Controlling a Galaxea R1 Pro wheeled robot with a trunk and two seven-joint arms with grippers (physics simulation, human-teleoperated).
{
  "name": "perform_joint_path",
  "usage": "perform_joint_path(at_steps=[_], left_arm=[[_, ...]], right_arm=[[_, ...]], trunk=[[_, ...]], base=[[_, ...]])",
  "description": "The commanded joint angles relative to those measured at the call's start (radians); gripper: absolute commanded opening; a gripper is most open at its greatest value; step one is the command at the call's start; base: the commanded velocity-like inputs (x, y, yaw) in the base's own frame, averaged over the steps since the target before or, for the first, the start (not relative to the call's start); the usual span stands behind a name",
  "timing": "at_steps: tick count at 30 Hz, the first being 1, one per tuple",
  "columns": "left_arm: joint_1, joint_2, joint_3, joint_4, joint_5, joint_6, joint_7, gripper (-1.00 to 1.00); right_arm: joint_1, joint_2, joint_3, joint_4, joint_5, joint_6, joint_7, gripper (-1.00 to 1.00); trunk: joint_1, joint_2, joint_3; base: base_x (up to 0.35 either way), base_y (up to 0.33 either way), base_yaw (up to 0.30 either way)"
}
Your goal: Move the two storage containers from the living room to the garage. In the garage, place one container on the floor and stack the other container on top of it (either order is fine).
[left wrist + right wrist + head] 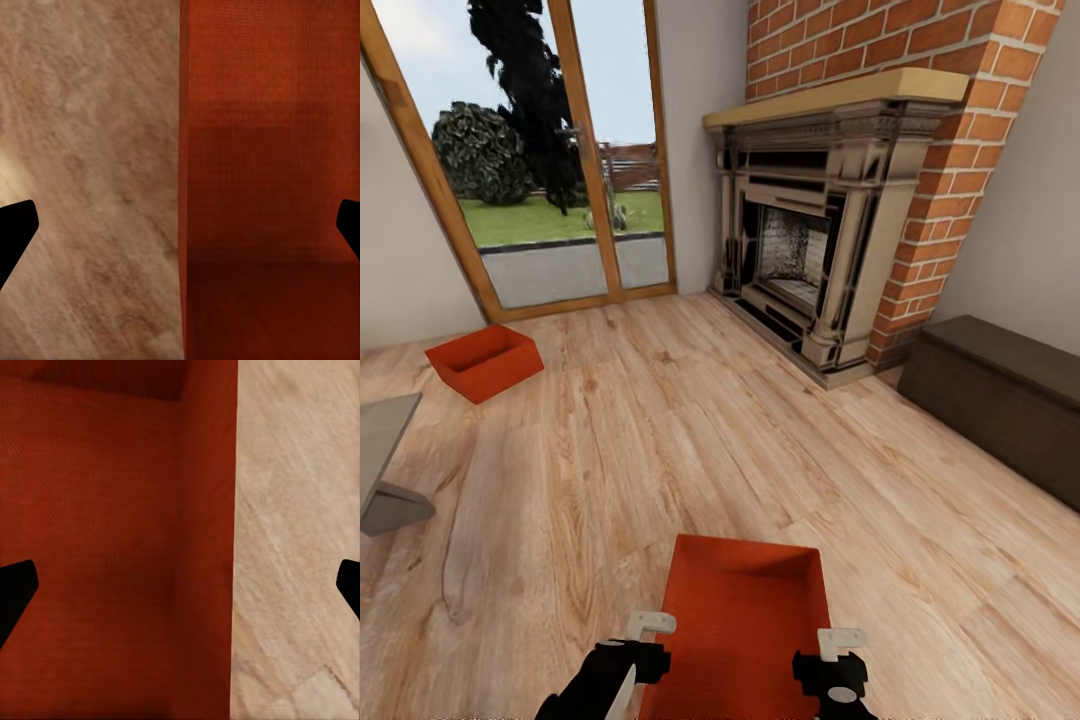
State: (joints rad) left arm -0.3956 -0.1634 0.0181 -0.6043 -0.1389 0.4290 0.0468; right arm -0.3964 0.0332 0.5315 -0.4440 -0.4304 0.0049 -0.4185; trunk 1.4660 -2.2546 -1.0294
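Both grippers, left (643,640) and right (836,650), spread wide astride the near container (745,625) walls on living-room plank floor (660,430), nothing gripped; second container (485,361) near glass doors (550,160); garage haul, stacking all pending.

The near container (745,625) is sitting on open wood-plank floor (660,440), with bare floor lying on both its sides and beyond it. The left gripper (643,640) and right gripper (840,655) are straddling its side walls, fingers wide apart. Beyond it, the fireplace (810,250), a dark bench (1000,385) and the second container (485,360) are standing well apart from it.
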Motion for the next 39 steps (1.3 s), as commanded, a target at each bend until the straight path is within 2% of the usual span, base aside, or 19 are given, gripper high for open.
perform_joint_path(at_steps=[1, 14, 39], left_arm=[[0.0, -0.001, 0.002, -0.002, -0.009, 0.005, -0.001, 1.0], [0.0, -0.001, 0.0, 0.0, -0.009, 0.005, -0.001, 1.0], [0.0, -0.001, 0.0, 0.0, -0.008, 0.005, -0.001, 1.0]], right_arm=[[-0.001, -0.001, 0.009, -0.001, -0.008, 0.0, -0.008, 1.0], [-0.001, 0.0, 0.008, -0.001, -0.008, 0.001, -0.008, 1.0], [-0.001, -0.002, 0.008, -0.002, -0.008, -0.003, -0.008, 1.0]], trunk=[[0.0, 0.0, -0.003], [0.0, 0.0, -0.012], [0.0, 0.0, -0.045]], base=[[0.0, 0.0, 0.0], [0.0, 0.0, 0.0], [0.0, 0.0, 0.0]])
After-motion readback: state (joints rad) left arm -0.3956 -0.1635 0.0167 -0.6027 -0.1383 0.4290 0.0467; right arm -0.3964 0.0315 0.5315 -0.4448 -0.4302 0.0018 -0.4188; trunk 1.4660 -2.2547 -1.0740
